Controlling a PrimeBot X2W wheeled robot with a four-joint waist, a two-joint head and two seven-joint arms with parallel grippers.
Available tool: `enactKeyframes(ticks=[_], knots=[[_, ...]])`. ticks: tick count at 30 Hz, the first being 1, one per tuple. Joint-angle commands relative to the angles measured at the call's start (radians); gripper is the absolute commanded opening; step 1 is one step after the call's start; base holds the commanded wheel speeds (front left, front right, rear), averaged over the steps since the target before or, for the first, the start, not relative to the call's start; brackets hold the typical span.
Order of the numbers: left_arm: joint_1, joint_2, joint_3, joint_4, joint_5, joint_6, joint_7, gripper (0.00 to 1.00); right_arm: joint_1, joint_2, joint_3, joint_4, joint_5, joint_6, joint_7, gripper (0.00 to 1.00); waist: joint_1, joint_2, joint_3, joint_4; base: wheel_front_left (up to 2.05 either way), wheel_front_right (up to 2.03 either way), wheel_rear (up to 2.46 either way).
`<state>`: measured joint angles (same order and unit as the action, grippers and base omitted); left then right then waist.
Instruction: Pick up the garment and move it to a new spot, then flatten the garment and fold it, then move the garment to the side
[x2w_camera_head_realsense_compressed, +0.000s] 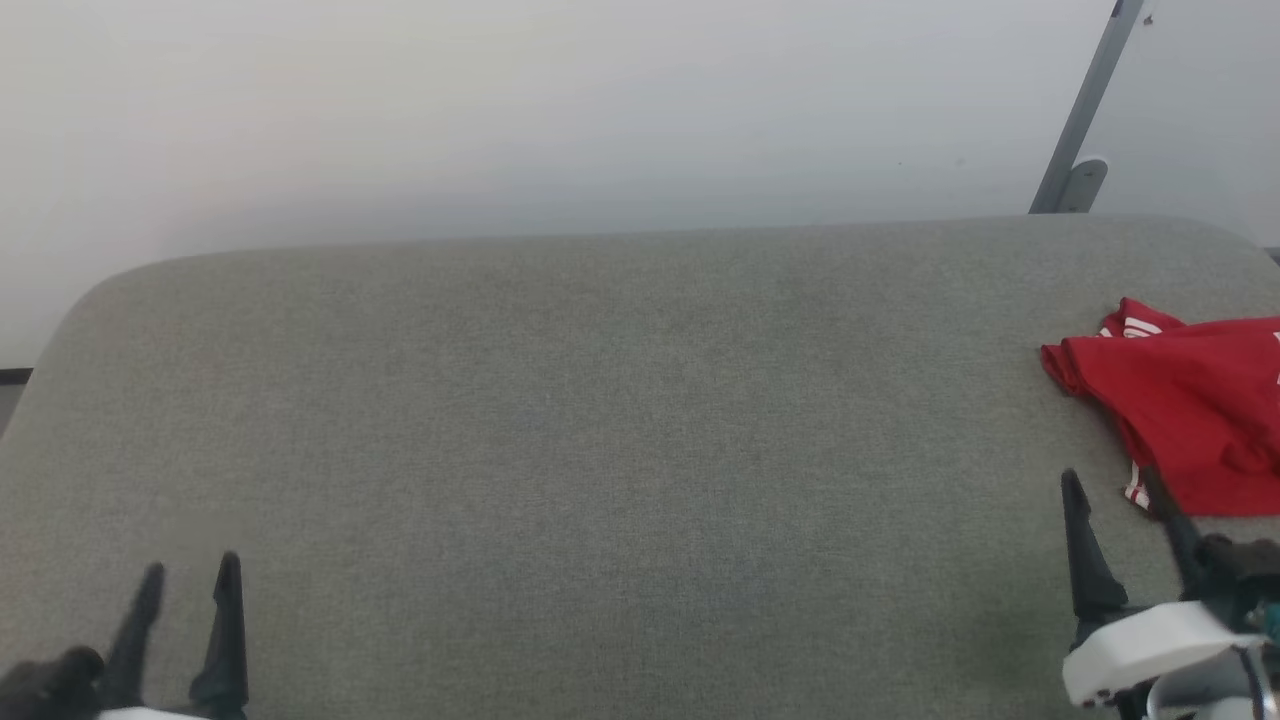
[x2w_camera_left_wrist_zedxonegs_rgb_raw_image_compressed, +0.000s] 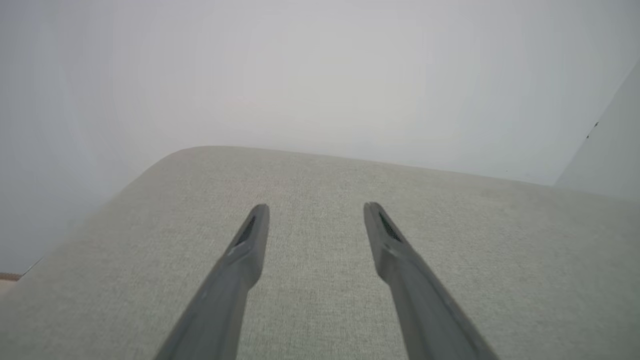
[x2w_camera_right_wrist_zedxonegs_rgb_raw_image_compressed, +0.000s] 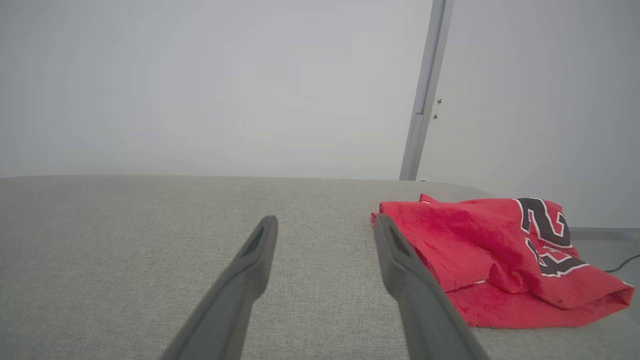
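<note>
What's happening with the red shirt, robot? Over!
Left gripper open, empty. Right gripper open, empty, beside garment. Garment bunched at grey surface's right end. Nothing blocking.

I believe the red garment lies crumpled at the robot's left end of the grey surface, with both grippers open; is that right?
Not quite: the head view shows the garment at the robot's right end of the grey surface, near the right gripper. Both it and the left gripper are open.

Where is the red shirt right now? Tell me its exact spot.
In the head view the red shirt lies bunched at the right edge of the grey padded surface, just beyond the open right gripper and slightly to its right.
</note>
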<state>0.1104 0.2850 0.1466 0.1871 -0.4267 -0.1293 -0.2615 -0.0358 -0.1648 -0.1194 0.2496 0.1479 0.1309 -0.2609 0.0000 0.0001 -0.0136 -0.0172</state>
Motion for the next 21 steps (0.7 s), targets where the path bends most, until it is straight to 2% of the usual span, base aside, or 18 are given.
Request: enactKeyframes(ticks=[1, 5, 21], knots=[[0.000, -0.004, -0.001, 0.004, -0.002, 0.000, 0.001, 0.00, 0.000, 0.002, 0.000, 0.006, 0.001, 0.000, 0.001, 0.00, 0.0000, -0.0001, 0.000, 0.000, 0.00, 0.00, 0.00], [0.013, -0.041, -0.013, 0.041, -0.008, 0.000, 0.005, 0.00, 0.025, 0.018, -0.001, 0.044, 0.006, 0.000, 0.008, 0.00, 0.0000, -0.0001, 0.000, 0.000, 0.00, 0.00, 0.00], [-0.038, -0.081, -0.016, 0.043, -0.256, 0.000, 0.084, 0.00, 0.001, 0.038, -0.001, 0.033, 0.313, 0.000, 0.087, 0.00, 0.0000, -0.0001, 0.002, 0.002, 0.00, 0.00, 0.00]])
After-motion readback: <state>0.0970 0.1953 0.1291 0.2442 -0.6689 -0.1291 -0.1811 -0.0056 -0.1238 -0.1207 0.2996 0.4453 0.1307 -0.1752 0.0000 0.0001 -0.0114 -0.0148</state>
